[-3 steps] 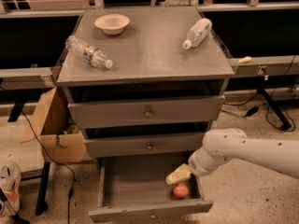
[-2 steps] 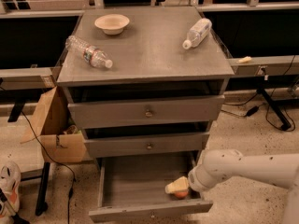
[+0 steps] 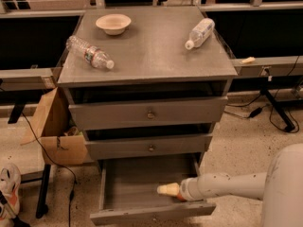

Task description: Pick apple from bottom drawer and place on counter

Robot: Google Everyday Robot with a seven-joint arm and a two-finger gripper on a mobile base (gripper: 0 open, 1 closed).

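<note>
Inside bottom drawer (image 3: 132,188), claw (image 3: 168,189) low over mostly hidden apple (image 3: 180,198), grip state impossible to tell.

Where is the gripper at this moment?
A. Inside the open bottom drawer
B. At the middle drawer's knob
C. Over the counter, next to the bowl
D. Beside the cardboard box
A: the gripper is low inside the open bottom drawer, near its front right, well below the counter.
</note>
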